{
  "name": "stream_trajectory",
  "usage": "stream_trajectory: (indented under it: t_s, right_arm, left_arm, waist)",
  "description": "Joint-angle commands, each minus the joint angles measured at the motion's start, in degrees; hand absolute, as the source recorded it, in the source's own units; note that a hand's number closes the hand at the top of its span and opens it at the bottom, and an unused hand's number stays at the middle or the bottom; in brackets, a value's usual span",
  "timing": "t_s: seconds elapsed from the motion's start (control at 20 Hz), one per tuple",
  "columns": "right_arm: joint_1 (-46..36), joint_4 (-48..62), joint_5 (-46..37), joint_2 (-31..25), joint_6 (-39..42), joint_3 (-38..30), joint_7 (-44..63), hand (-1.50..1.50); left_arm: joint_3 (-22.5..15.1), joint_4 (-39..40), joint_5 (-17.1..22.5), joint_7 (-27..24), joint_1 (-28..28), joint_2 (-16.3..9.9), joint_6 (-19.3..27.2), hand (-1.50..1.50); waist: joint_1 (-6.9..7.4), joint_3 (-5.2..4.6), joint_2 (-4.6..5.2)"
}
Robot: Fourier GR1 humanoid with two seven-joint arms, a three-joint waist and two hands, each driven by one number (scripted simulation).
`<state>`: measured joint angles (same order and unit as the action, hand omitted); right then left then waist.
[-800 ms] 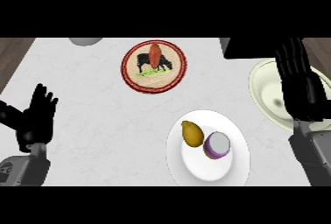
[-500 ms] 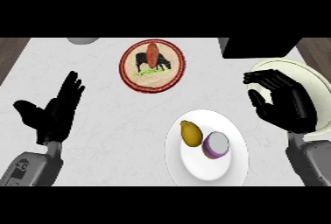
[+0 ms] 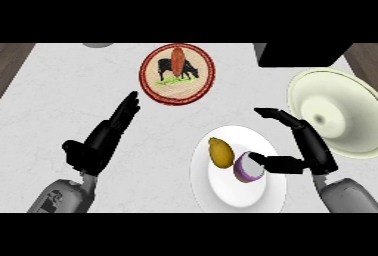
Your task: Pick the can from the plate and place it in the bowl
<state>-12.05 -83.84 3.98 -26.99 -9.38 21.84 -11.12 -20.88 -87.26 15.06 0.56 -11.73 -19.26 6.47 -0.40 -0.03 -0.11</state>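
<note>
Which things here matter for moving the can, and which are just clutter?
Job: purple can with grey top; white round plate; cream bowl; right robot hand.
Lying about: yellow lemon-shaped fruit on that plate; red-rimmed cow-picture mat; left robot hand.

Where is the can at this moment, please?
In the head view the can lies on the white plate at lower right, just right of the yellow fruit, with the right hand beside it, thumb over its top.

No legible text, labels, brands or numbers anywhere, sole marking a black cow figure on green grass, printed on the round red-rimmed mat, not a readable sign
</note>
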Motion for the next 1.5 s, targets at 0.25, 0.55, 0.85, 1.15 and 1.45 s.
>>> stream_trajectory:
  t_s: [0.25, 0.55, 0.85, 1.15, 1.45]
  right_arm:
    - [-9.5, -2.9, -16.7, -12.8, 7.8, 8.0, 17.2, -1.5]
    - [-17.6, -5.6, -13.6, -16.3, 30.6, 16.0, 34.2, -1.5]
    - [-23.7, -12.3, -0.7, -12.3, 45.1, 14.3, 55.0, -1.5]
    - [-24.3, -11.9, 0.2, -3.3, 46.9, 16.3, 67.7, -1.5]
    - [-20.0, -13.5, -4.6, -1.1, 45.6, 15.5, 67.8, -1.5]
  left_arm:
    - [-1.7, 0.1, -1.6, -0.1, 0.4, 0.6, -1.6, 0.0]
    - [-2.0, -0.9, -2.2, 0.0, 0.0, 1.0, -1.4, 0.0]
    - [-0.8, -0.7, -2.2, 0.0, 0.5, 0.7, -2.4, 0.0]
    - [0.8, -3.0, -2.9, 2.2, 0.4, 1.6, -2.7, 0.0]
    - [2.5, -1.1, -4.3, 1.1, 1.7, 2.5, -5.1, 0.0]
  waist:
    - [0.36, -0.19, -0.12]
    - [1.64, -0.32, -0.05]
    - [0.51, -0.16, -0.18]
    - [0.68, -0.01, -0.02]
    - [0.54, 0.01, 0.07]
